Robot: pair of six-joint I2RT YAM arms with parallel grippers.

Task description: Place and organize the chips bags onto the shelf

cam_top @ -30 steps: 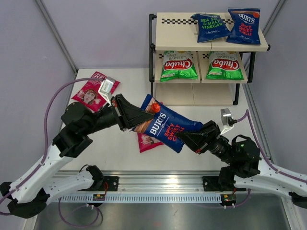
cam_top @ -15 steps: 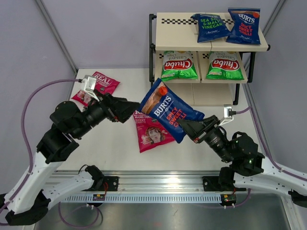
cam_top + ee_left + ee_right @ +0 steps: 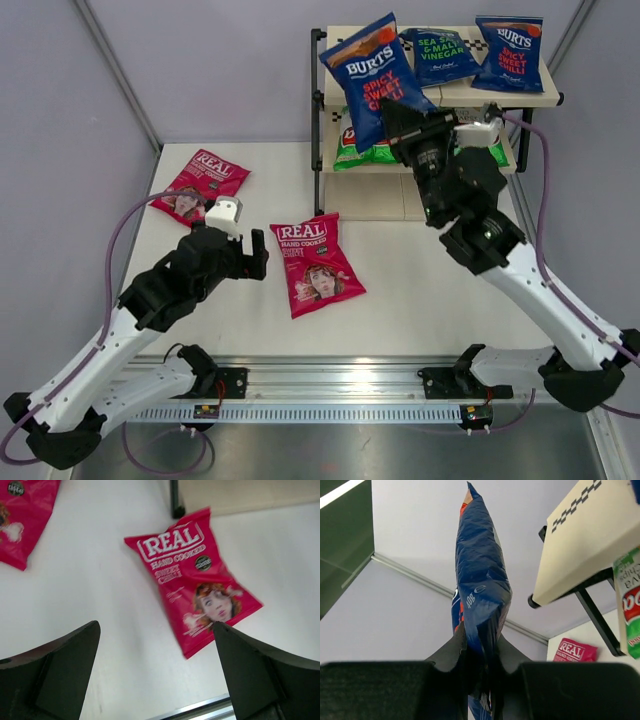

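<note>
The right hand point(image 3: 400, 118) pinches a BURTS bag point(image 3: 372, 72) by its lower edge, raised at the top board of the shelf point(image 3: 545, 98), probably just short of it. Best laid flat at the board's left end. The left hand point(image 3: 256, 260) gapes over the bench point(image 3: 420, 290).

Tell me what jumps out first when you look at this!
A big blue BURTS bag held high in the right end effector, up in front of the shelf's top board. Below, two bright pink REAL bags lie flat on the white table, one beside the open left end effector.
</note>
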